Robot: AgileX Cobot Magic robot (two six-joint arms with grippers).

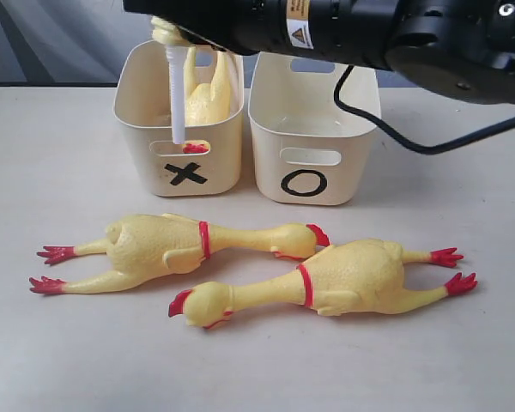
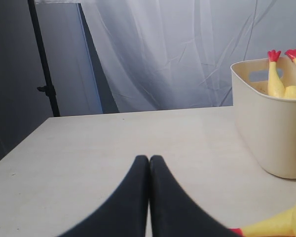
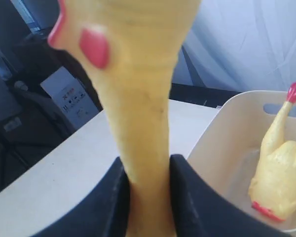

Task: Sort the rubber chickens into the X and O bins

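Right gripper (image 3: 145, 170) is clamped on the head-and-neck piece (image 3: 138, 113). Its black fingers (image 3: 113, 202) press either side of the yellow neck, and the red wattle is at upper left of the right wrist frame. The right arm (image 1: 343, 30) runs across the top of the exterior frame, over the bins.

Left gripper (image 2: 149, 165) has its fingers pressed together with nothing between them, well above the bare surface (image 1: 69, 154).

X bin (image 1: 180, 163) is upper left of centre and O bin (image 1: 313, 163) is just beside it on the right. The marks face the camera.

Headless chicken (image 1: 208, 94) stands in the X bin with its red feet up. Nothing can be made out inside the O bin.

Two whole chickens lie on the surface in front of the bins:
- Left chicken (image 1: 154, 245) is left of centre, feet toward the left edge and head toward the middle.
- Right chicken (image 1: 352, 275) is lower right, head pointing left and feet toward the right edge.

The left chicken's head lies right against the right chicken's body.
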